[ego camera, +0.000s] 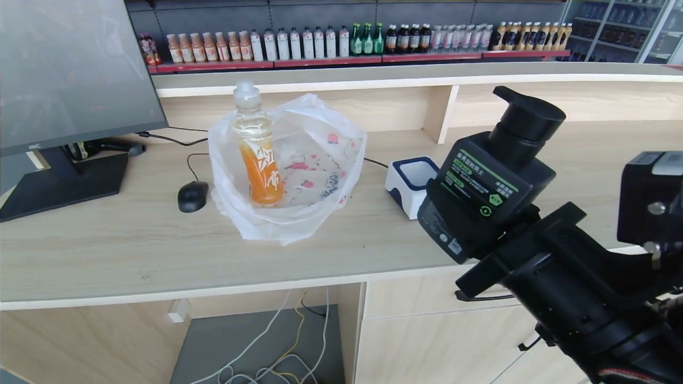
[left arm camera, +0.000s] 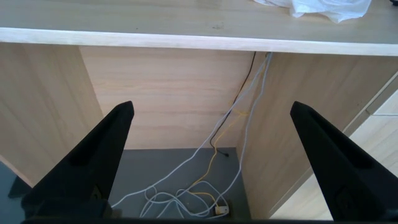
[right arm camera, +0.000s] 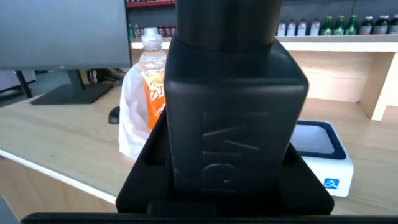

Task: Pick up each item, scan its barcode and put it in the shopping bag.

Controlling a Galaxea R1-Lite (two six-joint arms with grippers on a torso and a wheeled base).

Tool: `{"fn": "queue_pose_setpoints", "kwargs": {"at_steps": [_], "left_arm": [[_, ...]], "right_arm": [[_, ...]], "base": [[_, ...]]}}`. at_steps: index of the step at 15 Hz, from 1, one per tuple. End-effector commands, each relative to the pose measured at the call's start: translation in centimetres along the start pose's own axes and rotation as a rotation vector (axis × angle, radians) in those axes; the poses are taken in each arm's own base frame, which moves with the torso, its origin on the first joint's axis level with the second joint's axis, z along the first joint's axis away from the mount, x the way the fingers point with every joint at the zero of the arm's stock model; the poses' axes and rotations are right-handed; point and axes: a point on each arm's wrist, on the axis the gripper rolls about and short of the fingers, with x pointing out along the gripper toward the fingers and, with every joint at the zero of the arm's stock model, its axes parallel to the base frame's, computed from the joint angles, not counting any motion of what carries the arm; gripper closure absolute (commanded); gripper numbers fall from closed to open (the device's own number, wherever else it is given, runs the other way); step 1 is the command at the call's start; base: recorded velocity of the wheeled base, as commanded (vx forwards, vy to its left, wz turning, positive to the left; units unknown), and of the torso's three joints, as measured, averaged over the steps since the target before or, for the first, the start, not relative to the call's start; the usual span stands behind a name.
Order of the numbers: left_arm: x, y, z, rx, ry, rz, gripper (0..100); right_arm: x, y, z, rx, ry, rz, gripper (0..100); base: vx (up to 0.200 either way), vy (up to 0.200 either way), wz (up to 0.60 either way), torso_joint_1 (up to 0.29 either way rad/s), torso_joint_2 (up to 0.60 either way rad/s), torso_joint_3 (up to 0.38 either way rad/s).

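While the orange drink bottle already stands in the shopping bag, my right gripper clamps the black pump bottle, tilted, at three o'clock of the scanner. Scanning and bagging it apparently remain. My left gripper hangs wide open, empty, in front of the counter's edge.

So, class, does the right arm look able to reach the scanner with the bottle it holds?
Probably yes. The right gripper holds the black pump bottle close by the scanner, with nothing between them; the shopping bag stands off to the scanner's other side.
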Motion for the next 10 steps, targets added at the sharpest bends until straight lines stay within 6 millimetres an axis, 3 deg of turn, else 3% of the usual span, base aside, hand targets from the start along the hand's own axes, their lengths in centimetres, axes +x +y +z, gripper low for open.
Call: {"fn": "queue_pose_setpoints", "kwargs": {"at_steps": [1, 3, 5, 6, 10], "left_arm": [[0.0, 0.0, 0.0, 0.0, 0.0, 0.0, 0], [0.0, 0.0, 0.0, 0.0, 0.0, 0.002, 0], [0.0, 0.0, 0.0, 0.0, 0.0, 0.002, 0], [0.0, 0.0, 0.0, 0.0, 0.0, 0.002, 0], [0.0, 0.0, 0.0, 0.0, 0.0, 0.0, 0]], "right_arm": [[0.3, 0.6, -1.3, -0.086, 0.026, 0.08, 100], [2.4, -0.7, -1.6, -0.296, -0.041, 0.133, 100], [7.0, -3.1, -1.4, -0.465, -0.184, 0.164, 100], [8.2, -4.1, -1.8, -0.51, -0.207, 0.18, 100], [11.7, -11.3, -5.1, -0.804, -0.271, 0.293, 100]], "base": [[0.0, 0.0, 0.0, 0.0, 0.0, 0.0], [0.0, 0.0, 0.0, 0.0, 0.0, 0.0], [0.0, 0.0, 0.0, 0.0, 0.0, 0.0], [0.0, 0.0, 0.0, 0.0, 0.0, 0.0], [0.0, 0.0, 0.0, 0.0, 0.0, 0.0]]}}
